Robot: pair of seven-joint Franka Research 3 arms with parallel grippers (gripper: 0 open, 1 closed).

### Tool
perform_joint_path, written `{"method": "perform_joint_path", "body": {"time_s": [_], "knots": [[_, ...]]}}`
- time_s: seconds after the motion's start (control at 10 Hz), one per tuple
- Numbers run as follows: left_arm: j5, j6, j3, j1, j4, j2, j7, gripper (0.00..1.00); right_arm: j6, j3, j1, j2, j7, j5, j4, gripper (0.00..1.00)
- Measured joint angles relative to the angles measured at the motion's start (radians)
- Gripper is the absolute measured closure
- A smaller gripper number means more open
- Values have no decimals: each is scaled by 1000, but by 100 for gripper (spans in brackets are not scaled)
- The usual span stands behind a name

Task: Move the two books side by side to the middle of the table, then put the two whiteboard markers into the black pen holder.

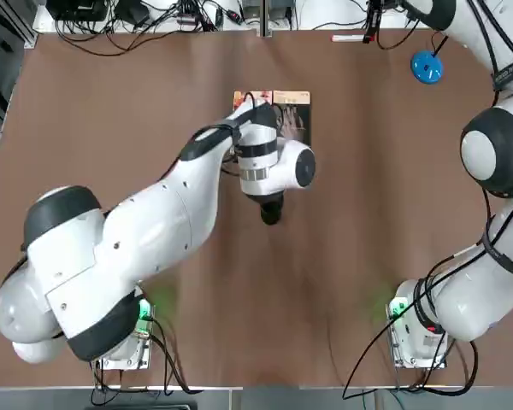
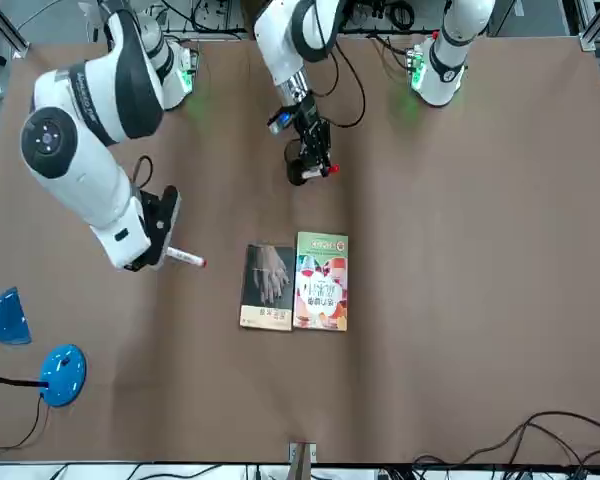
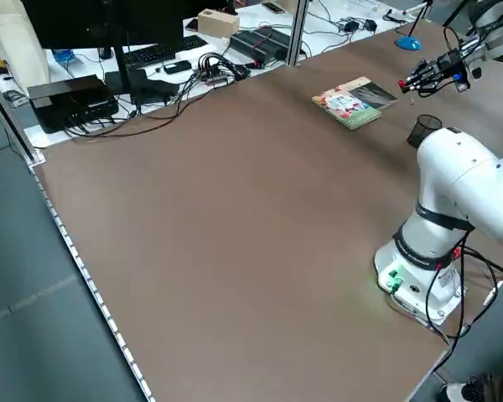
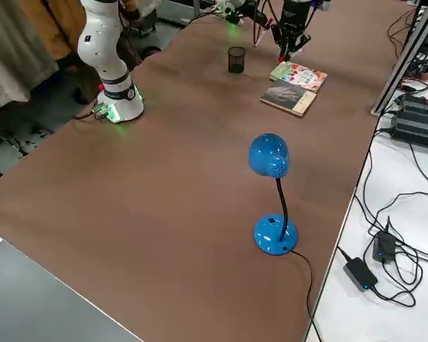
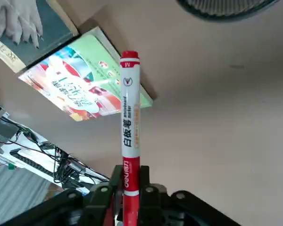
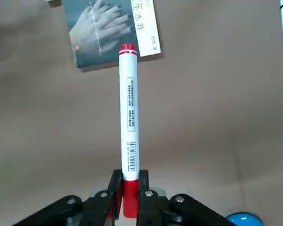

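1. Overhead, we see the left arm (image 1: pixel 171 196) reaching across the brown table (image 1: pixel 368 256) and partly covering the two books. The right arm (image 1: pixel 496 154) bends along the other side, near the blue lamp (image 1: pixel 427 67).
2. Facing the robot, we find the colourful book (image 2: pixel 321 290) and the dark book (image 2: pixel 268 285) side by side around the middle of the table. The right gripper (image 2: pixel 165 240) hangs off to one side of them, its marker (image 2: pixel 187 257) sticking out; the left gripper (image 2: pixel 310 165) is on the robot's side of the books.
3. From the left side, we see the black pen holder (image 3: pixel 423 127) standing upright near the books.
4. From the right side, we see the same upright cup, with the lamp well apart from it.
5. At the left wrist, we see the fingers clamped on a white marker (image 5: pixel 130 113) with red ends.
6. At the right wrist, we see the fingers closed around the other red-ended marker.
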Motion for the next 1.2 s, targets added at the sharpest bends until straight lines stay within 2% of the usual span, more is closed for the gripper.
{"method": "perform_joint_path", "body": {"time_s": [0.5,1.2], "knots": [[-3,-33,-81,-2,12,-17,-1,83,11,0,18,16,51,0,0,83],[-5,-115,-141,-5,45,-22,-5,83,11,-1,21,17,55,0,0,83]]}}
